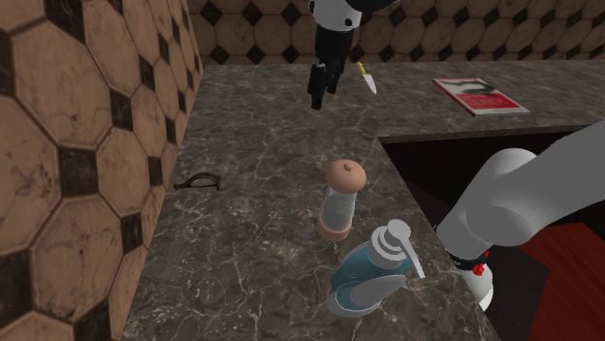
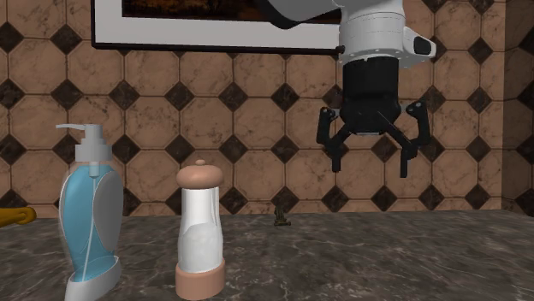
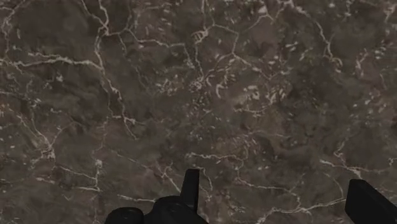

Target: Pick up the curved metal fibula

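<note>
The fibula (image 1: 199,181) is a small dark curved metal clasp lying on the marble counter close to the tiled wall at the shoulder view's left; in the second exterior view the fibula (image 2: 280,220) is a tiny dark shape by the wall's foot. My black gripper (image 1: 318,85) hangs well above the counter, far behind the fibula and toward the back wall. In the second exterior view the gripper (image 2: 371,158) is open, its fingers spread apart with nothing between them. In the wrist view the gripper (image 3: 280,200) looks down on bare marble.
A pepper grinder (image 1: 341,199) and a blue soap dispenser (image 1: 373,271) stand near the counter's front edge. A yellow-handled knife (image 1: 366,77) and a red book (image 1: 479,95) lie at the back. The counter drops off to a dark recess (image 1: 456,160) on the shoulder view's right.
</note>
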